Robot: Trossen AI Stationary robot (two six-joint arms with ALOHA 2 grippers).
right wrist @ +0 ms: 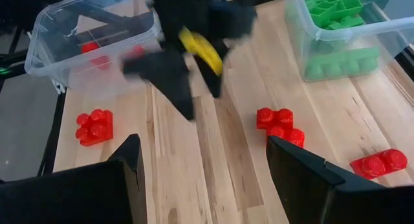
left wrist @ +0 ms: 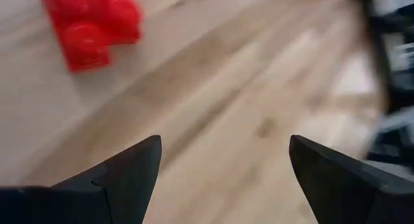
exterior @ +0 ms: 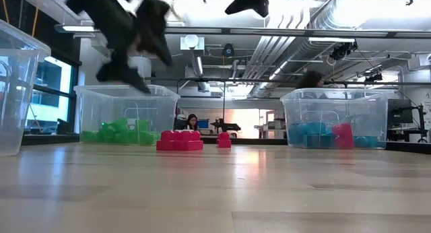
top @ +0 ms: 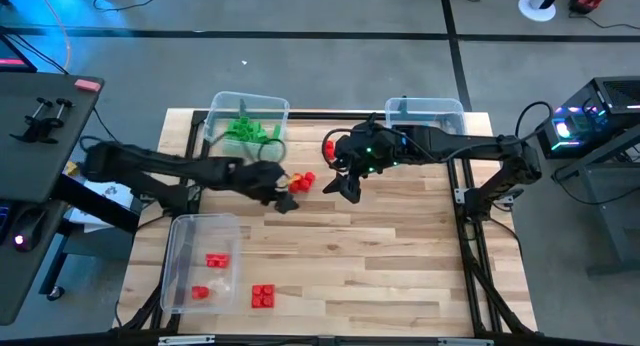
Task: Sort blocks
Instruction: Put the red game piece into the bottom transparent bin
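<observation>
A red block cluster [top: 303,181] lies on the table between my two grippers; it also shows in the left wrist view [left wrist: 90,23] and the right wrist view [right wrist: 279,123]. Another red block [top: 328,144] lies farther back, and one [top: 263,296] lies near the front edge. My left gripper [top: 285,200] is open and empty, above the table just left and near of the cluster. My right gripper [top: 345,190] is open and empty, higher up and right of the cluster.
A clear bin with green blocks [top: 245,126] stands at the far left. A clear bin with blue blocks [top: 425,111] and a red one [exterior: 342,135] stands at the far right. A clear bin with red blocks [top: 205,261] stands at the near left. Bare wood lies at the near right.
</observation>
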